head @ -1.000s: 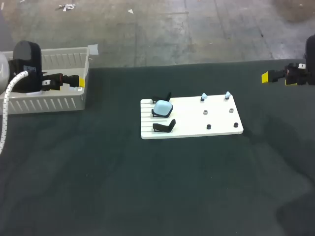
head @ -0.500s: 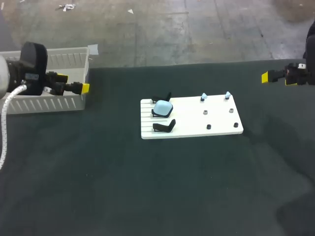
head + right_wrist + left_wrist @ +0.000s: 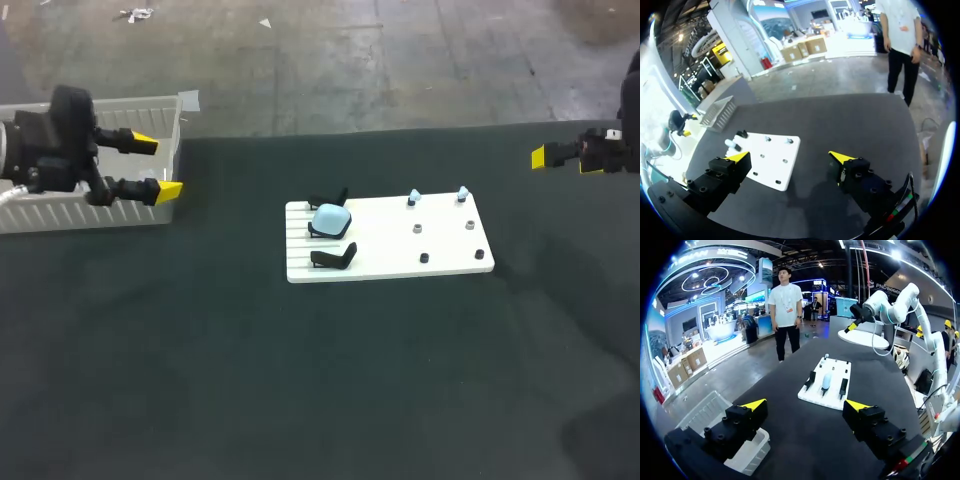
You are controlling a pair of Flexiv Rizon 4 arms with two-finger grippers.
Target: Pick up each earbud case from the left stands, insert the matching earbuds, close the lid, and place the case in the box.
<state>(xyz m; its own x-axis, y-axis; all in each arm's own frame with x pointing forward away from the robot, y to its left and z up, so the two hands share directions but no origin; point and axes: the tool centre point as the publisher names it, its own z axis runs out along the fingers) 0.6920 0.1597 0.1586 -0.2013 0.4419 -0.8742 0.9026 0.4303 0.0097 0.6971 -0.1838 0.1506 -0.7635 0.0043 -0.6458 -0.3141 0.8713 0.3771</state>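
A light blue earbud case [image 3: 331, 220] sits closed on the middle of three black stands at the left end of a white board [image 3: 440, 265]. Two light blue earbuds [image 3: 414, 197] [image 3: 462, 192] stand on the board's far pegs. My left gripper [image 3: 157, 166] hangs open and empty over the right end of the white box [image 3: 90, 212]. In the left wrist view the gripper [image 3: 806, 405] faces the board [image 3: 812, 395] and the case [image 3: 826, 380] well ahead. My right gripper [image 3: 790, 157] is open and empty, off the board's [image 3: 771, 167] right side; its yellow tip [image 3: 539, 156] shows at the far right.
Small dark pegs [image 3: 424, 258] without earbuds dot the board's right half. The slotted box [image 3: 710, 412] lies beside my left finger. Dark cloth [image 3: 320, 380] covers the table; its far edge runs behind the board.
My left gripper moved slightly right and turned, so both yellow tips now show apart. The right arm has not moved.
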